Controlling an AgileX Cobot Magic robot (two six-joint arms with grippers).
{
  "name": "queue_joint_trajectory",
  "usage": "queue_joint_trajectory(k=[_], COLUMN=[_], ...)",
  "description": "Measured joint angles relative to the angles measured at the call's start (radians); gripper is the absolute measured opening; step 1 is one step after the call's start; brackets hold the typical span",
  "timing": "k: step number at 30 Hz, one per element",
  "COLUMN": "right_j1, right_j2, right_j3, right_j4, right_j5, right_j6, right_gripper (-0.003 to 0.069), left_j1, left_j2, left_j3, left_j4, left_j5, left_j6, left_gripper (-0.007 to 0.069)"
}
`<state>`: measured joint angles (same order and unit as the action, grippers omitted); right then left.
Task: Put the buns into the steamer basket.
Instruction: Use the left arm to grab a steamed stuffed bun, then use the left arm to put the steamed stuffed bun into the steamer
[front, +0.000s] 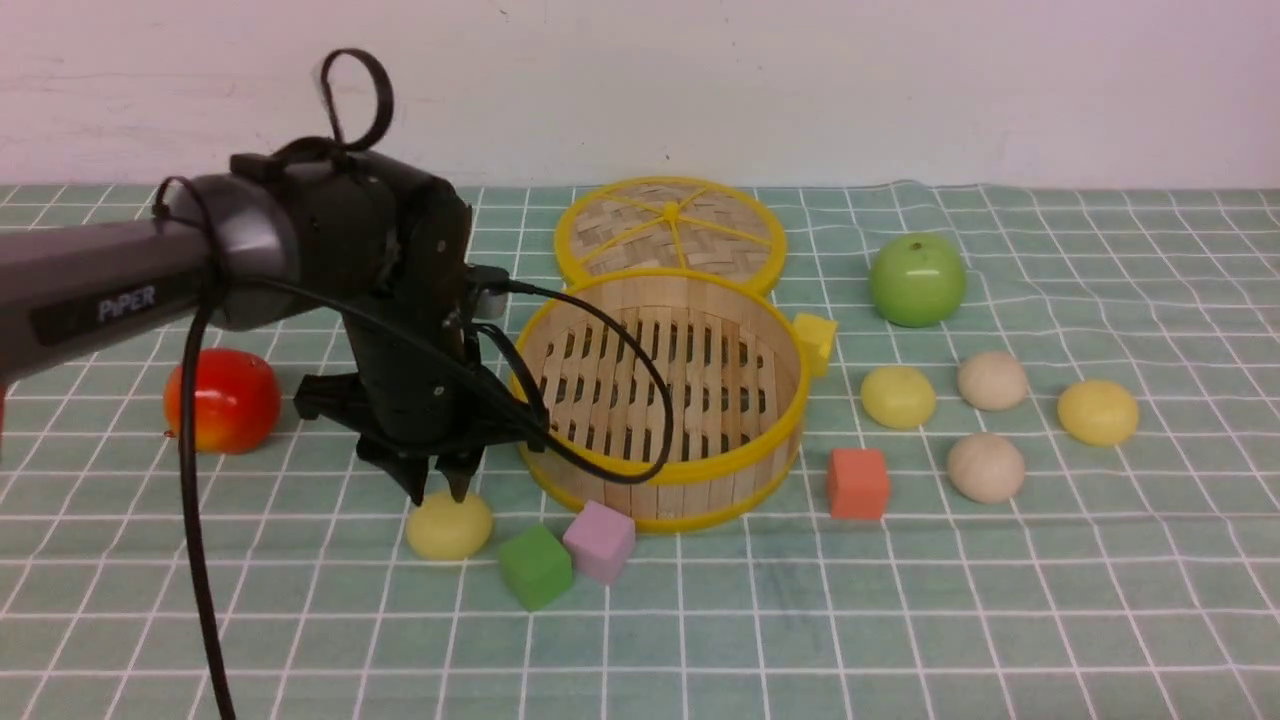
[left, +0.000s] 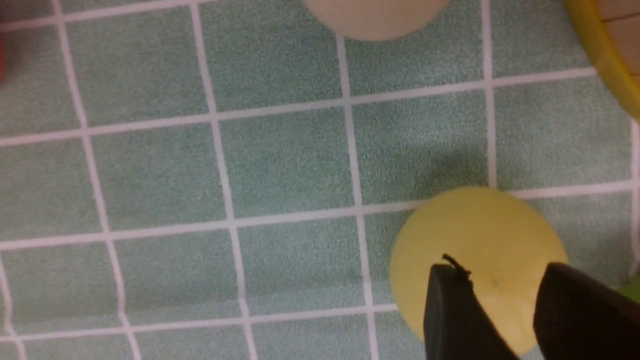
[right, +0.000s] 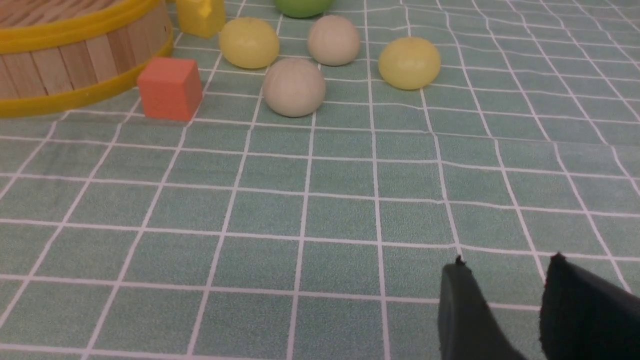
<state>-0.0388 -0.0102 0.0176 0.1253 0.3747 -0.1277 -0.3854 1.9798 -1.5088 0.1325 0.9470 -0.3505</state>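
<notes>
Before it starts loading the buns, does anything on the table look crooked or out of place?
The steamer basket looks tipped forward. Its far edge seems to be propped on the lid lying behind it, so its slatted floor is not level. Nothing looks spilled or damaged.

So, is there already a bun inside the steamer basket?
No, only the bare slatted floor shows inside the steamer basket.

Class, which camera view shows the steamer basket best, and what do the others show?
The front view: the steamer basket appears nearly whole, with rims, wall and slatted floor. The right wrist view shows only part of its wall and rims; the left wrist view, just a sliver of rim.
</notes>
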Motion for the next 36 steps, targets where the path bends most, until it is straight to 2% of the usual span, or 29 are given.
queue_joint_trajectory(k=[10, 14, 17, 18, 26, 32, 36], right_j1=[0.000, 0.000, 0.000, 0.000, 0.000, 0.000, 0.000], right_j2=[0.000, 0.000, 0.000, 0.000, 0.000, 0.000, 0.000], right_j3=[0.000, 0.000, 0.000, 0.000, 0.000, 0.000, 0.000], right_j4=[0.000, 0.000, 0.000, 0.000, 0.000, 0.000, 0.000], right_j5=[0.000, 0.000, 0.000, 0.000, 0.000, 0.000, 0.000], right_j6=[0.000, 0.000, 0.000, 0.000, 0.000, 0.000, 0.000], right_gripper=[0.0239, 0.0239, 0.0239, 0.0239, 0.0239, 0.0239, 0.0239], left_j1=[0.000, 0.000, 0.000, 0.000, 0.000, -0.007, -0.024], left_j2=[0.053, 0.057, 0.057, 0.057, 0.029, -0.024, -0.025], left_j3=[-0.007, -0.007, -0.007, -0.007, -0.028, -0.191, -0.310], left_j4=[-0.001, -0.003, -0.003, -0.003, -0.025, -0.035, -0.042], left_j5=[-0.015, -0.018, -0.017, -0.016, 0.020, 0.136, 0.156], left_j6=[0.000, 0.000, 0.000, 0.000, 0.026, 0.061, 0.078], left_gripper=[0.0217, 0.0118, -0.0001, -0.0012, -0.0013, -0.0013, -0.0013])
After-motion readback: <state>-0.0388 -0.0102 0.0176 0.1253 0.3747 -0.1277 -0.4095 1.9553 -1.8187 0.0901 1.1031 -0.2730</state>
